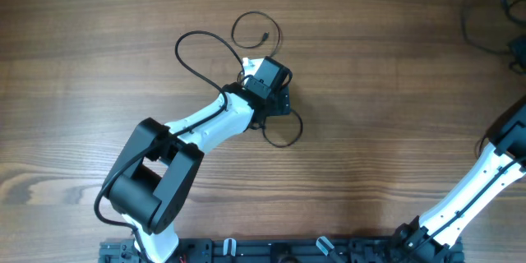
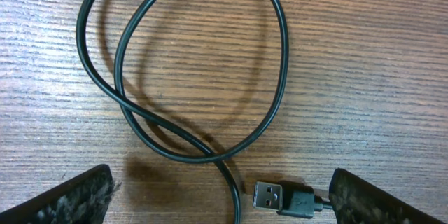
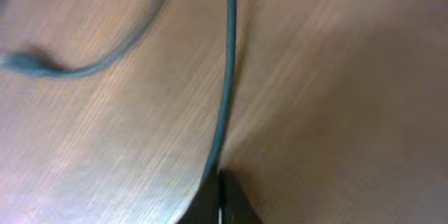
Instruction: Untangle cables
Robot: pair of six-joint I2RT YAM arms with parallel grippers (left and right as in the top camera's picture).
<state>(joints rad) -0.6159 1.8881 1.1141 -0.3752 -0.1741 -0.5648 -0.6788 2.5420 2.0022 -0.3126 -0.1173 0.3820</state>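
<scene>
A black cable (image 1: pixel 191 43) lies in loops at the table's middle, with a small loop (image 1: pixel 255 29) at the far side. My left gripper (image 1: pixel 267 78) hovers over it. In the left wrist view the gripper (image 2: pixel 220 180) is open and empty, with the cable's crossing loops (image 2: pixel 280 63) ahead of it and a USB plug (image 2: pixel 280 197) lying between the fingers, close to the right one. My right gripper (image 3: pixel 220 199) is shut on a thin dark cable (image 3: pixel 227 77) that runs straight away from the fingertips. A blurred connector (image 3: pixel 24 63) lies at the left.
A second dark cable (image 1: pixel 481 16) lies at the far right corner of the wooden table (image 1: pixel 394 90). The right arm (image 1: pixel 485 181) reaches up along the right edge, with its gripper out of the overhead view. The arm bases stand at the front edge.
</scene>
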